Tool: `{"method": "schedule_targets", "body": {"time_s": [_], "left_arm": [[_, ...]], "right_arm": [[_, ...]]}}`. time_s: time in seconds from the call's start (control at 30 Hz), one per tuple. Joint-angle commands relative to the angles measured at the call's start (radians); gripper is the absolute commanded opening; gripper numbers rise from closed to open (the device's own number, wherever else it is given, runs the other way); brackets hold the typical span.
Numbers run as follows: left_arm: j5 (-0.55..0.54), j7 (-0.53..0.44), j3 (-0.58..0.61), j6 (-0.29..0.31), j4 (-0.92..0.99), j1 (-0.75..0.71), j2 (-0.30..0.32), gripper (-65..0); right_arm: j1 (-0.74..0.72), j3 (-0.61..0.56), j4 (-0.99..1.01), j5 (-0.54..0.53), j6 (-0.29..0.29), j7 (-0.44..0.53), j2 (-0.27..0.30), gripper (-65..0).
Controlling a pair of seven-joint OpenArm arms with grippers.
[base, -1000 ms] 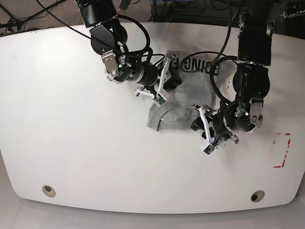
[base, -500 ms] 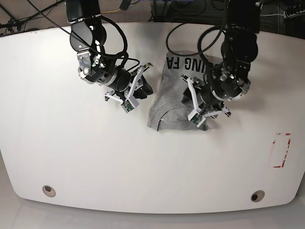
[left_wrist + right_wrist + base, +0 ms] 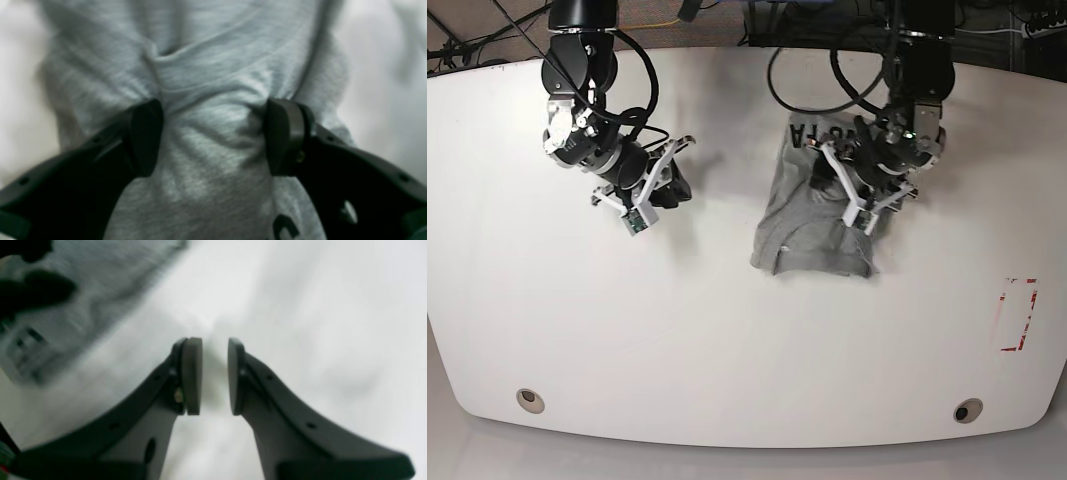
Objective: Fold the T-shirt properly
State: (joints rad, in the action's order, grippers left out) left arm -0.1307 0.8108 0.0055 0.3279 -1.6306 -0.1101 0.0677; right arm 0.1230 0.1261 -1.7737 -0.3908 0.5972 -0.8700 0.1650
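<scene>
Left wrist view: the left gripper [image 3: 213, 136] has its jaws spread wide with a bulge of the grey T-shirt [image 3: 206, 76] between them; whether they grip it is unclear.

Right wrist view: the right gripper [image 3: 215, 375] has jaws narrowly parted over the bare white desk [image 3: 317, 323], holding nothing.

Base view: the T-shirt [image 3: 812, 235] lies bunched near the desk's far edge, right of centre.

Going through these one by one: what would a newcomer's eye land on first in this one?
The grey T-shirt, folded small with black lettering at its far edge, lies on the white table right of centre. The left gripper sits on it, open, with a bunched ridge of cloth between its pads. The right gripper is off to the other side over bare table, narrowly open and holding nothing.
</scene>
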Motion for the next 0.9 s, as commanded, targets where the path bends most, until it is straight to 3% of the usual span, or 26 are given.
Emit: {"method": "schedule_targets", "body": {"time_s": [0.0, 0.13, 0.43, 0.57, 0.7, 0.83, 0.87], "left_arm": [[0.073, 0.06, -0.101, -0.036, 0.068, 0.049, 0.07, -21.5], [0.073, 0.06, -0.177, -0.008, 0.143, 0.085, 0.186, -21.5], [0.073, 0.025, -0.313, 0.236, 0.307, 0.115, 0.447, -21.5], [0.073, -0.041, -0.336, 0.268, 0.364, 0.117, 0.553, -21.5], [0.072, -0.044, -0.405, 0.277, 0.407, 0.123, 0.604, -21.5], [0.073, -0.04, -0.448, 0.37, 0.387, 0.118, 0.628, -21.7], [0.073, -0.035, -0.464, 0.37, 0.358, 0.117, 0.628, -21.7]], "right_arm": [[-0.01, 0.013, -0.05, -0.013, 0.022, 0.005, 0.005, -52.6], [-0.001, 0.017, -0.113, -0.006, 0.022, -0.002, 0.021, -52.6], [0.011, 0.017, -0.173, -0.012, 0.022, -0.002, 0.051, -52.6], [0.03, 0.017, -0.191, -0.006, 0.022, -0.002, 0.051, -52.6], [0.04, 0.017, -0.19, -0.006, 0.022, 0.004, 0.051, -52.6], [0.039, 0.014, -0.188, -0.004, 0.022, 0.004, 0.051, -52.6], [0.033, 0.014, -0.186, -0.004, 0.022, 0.004, 0.051, -52.6]]}}
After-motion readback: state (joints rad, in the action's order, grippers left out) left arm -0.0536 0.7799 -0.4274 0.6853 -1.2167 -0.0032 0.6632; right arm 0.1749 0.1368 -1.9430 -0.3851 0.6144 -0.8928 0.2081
